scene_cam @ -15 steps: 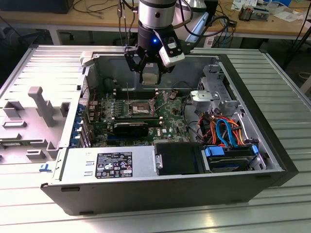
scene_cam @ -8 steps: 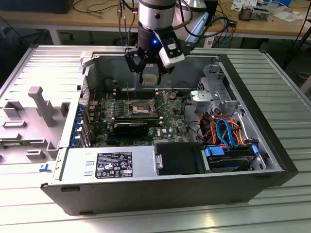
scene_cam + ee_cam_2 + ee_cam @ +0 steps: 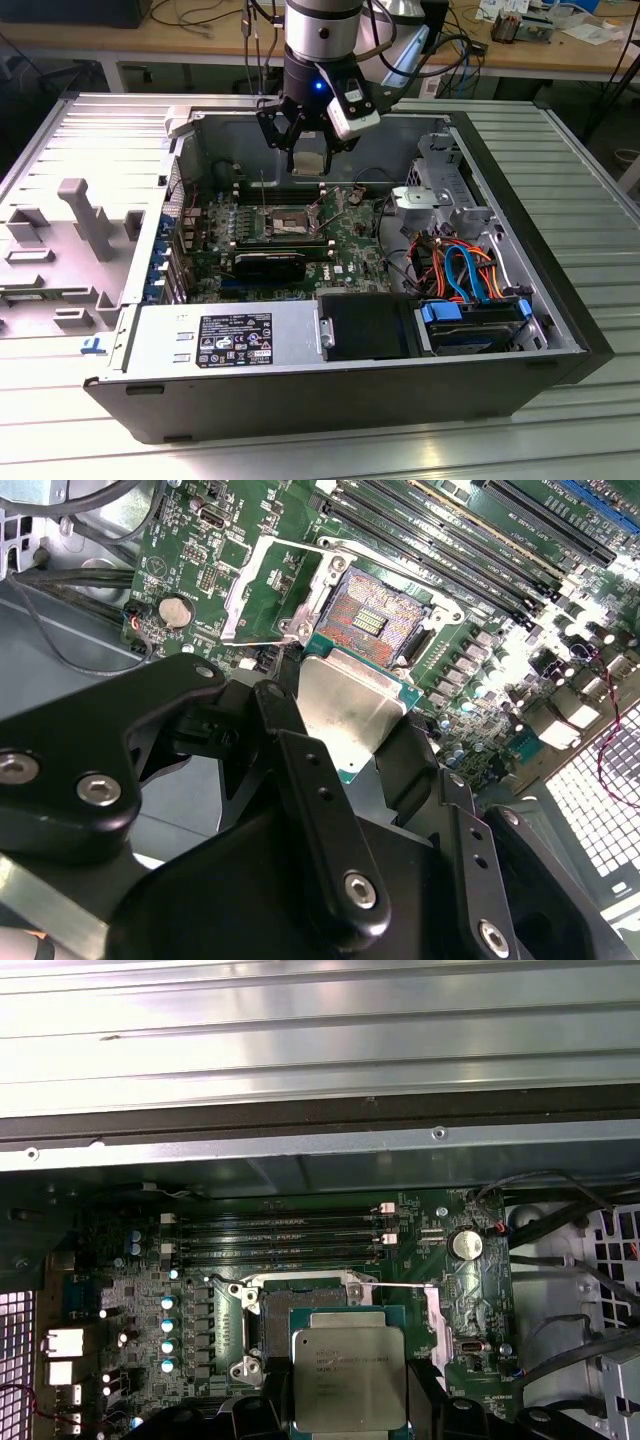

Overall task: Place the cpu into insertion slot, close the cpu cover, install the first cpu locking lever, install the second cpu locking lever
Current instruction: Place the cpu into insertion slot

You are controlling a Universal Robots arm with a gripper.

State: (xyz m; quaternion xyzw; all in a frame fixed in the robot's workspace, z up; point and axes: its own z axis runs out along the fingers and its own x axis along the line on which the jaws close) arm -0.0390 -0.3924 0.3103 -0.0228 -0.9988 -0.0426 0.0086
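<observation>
Gripped the chip [image 3: 308,163] by two opposite edges, gripper [image 3: 308,158] narrowed onto it. Hung upright over the open computer case [image 3: 560,300] in the exterior view, wrist pointed straight down, chip held clear above the green board [image 3: 345,235] and apart from the socket [image 3: 283,217].

Gave up finer detail in the second wrist view: black jointed fingers [image 3: 300,770] with bright screw heads, pinched on a flat square of brushed silver metal with a thin green rim. Showed there too the socket lying bare, a dark square dotted with gold contacts, and the cover [image 3: 262,585], a thin silver frame, swung open beside it.

Caught in the first wrist view the chip's printed grey top face-on, overlapping part of the socket, with long black memory slots [image 3: 280,1235] and a round coin battery [image 3: 466,1245] beyond.
</observation>
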